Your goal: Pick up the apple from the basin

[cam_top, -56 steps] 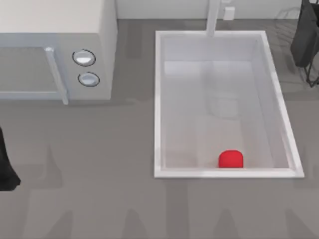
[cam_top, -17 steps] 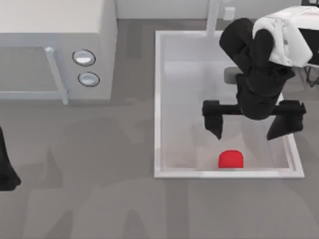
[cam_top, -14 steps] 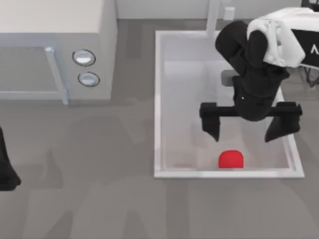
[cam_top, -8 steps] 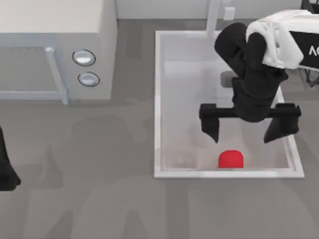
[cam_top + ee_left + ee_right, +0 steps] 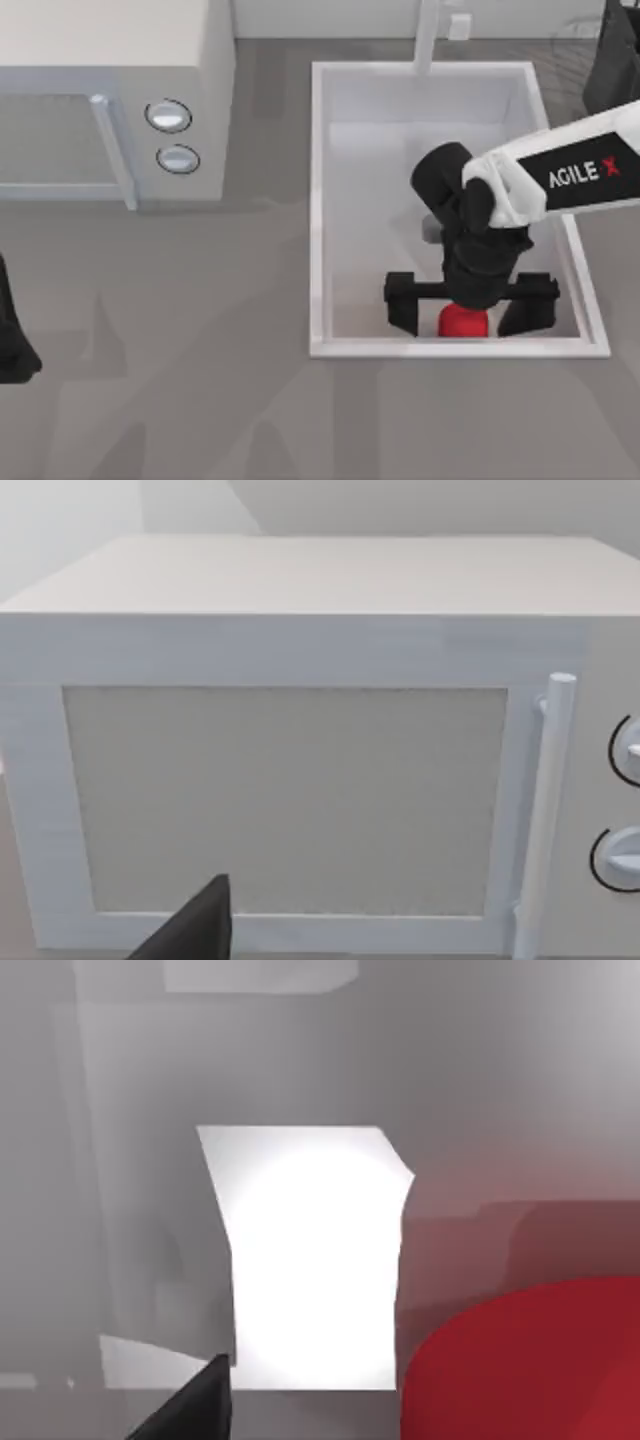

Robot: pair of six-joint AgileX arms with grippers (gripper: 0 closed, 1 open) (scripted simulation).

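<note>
The right tool (image 5: 470, 316) hangs low inside the basin (image 5: 318, 200), its two fingers spread wide with one apple (image 5: 462, 322) between them — one finger (image 5: 404, 305) off the apple's left side, the other off its right, neither clearly touching. The apple sits on the basin's pale floor hard against the near wall, roughly midway along it; in the right wrist view its red curve (image 5: 530, 1360) looms close beside a bright white patch. Half a second ago the tool stood higher and farther back, with the apple fully exposed in front of it; now the wrist covers the apple's top and the white forearm has swung in across the basin's right rim. Room is tight at the near wall, while the basin floor behind the arm lies open. The left tool (image 5: 12, 330) is parked at the tabletop's left edge, and I cannot tell how its fingers stand. There is one microwave (image 5: 110, 100) — two knobs (image 5: 168, 116), one handle — well apart from the basin.
</note>
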